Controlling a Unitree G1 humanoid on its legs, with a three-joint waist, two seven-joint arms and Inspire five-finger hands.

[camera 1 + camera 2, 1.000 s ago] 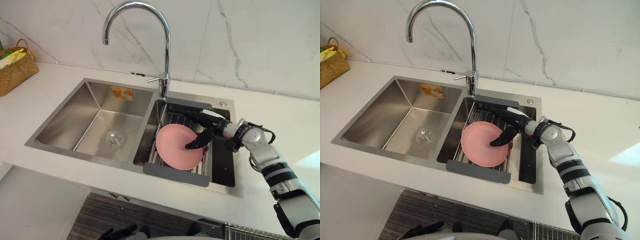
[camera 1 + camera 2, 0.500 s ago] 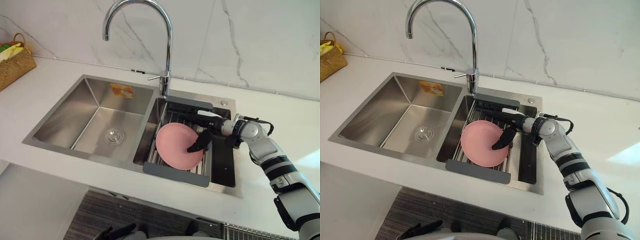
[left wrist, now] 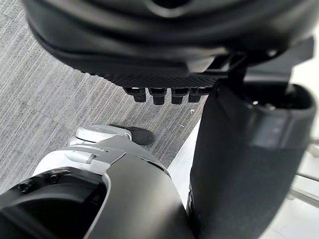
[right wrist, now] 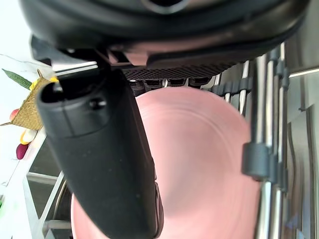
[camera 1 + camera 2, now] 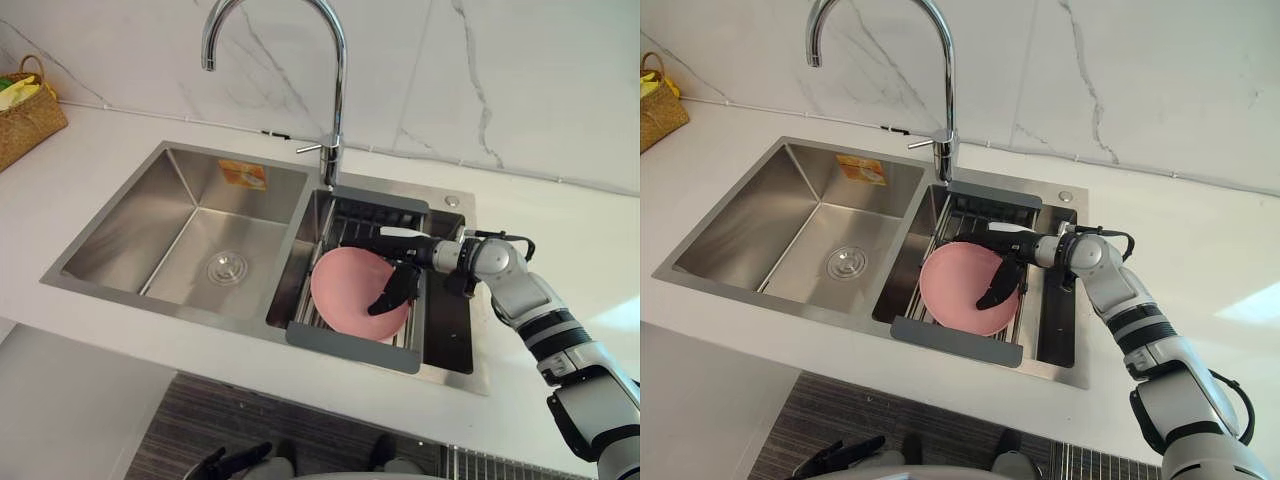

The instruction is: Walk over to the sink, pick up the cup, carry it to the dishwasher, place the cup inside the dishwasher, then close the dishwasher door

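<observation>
A pink plate (image 5: pixel 350 285) leans in the dark dish rack (image 5: pixel 352 346) over the sink's right basin. My right hand (image 5: pixel 410 250) reaches in from the right at the plate's upper right rim. Its fingers (image 4: pixel 164 82) lie straight along the top edge and its thumb (image 5: pixel 998 286) hangs down across the plate's face. The plate (image 4: pixel 209 164) stands between thumb and fingers, and the hand is open. My left hand (image 3: pixel 159 93) hangs low over the floor, fingers relaxed, holding nothing; it also peeks in at the bottom edge (image 5: pixel 235 462).
The steel sink (image 5: pixel 110 225) has a bare left basin with a drain (image 5: pixel 227 267) and an orange sticker. A tall chrome faucet (image 5: pixel 335 100) rises behind the divider. A woven basket (image 5: pixel 30 110) sits far left on the white counter (image 5: pixel 560 220). Grey flooring lies below.
The whole picture has shifted slightly. My right hand has sunk a little toward the plate, and its thumb has slid lower across the plate's face. The plate stays in the rack.
</observation>
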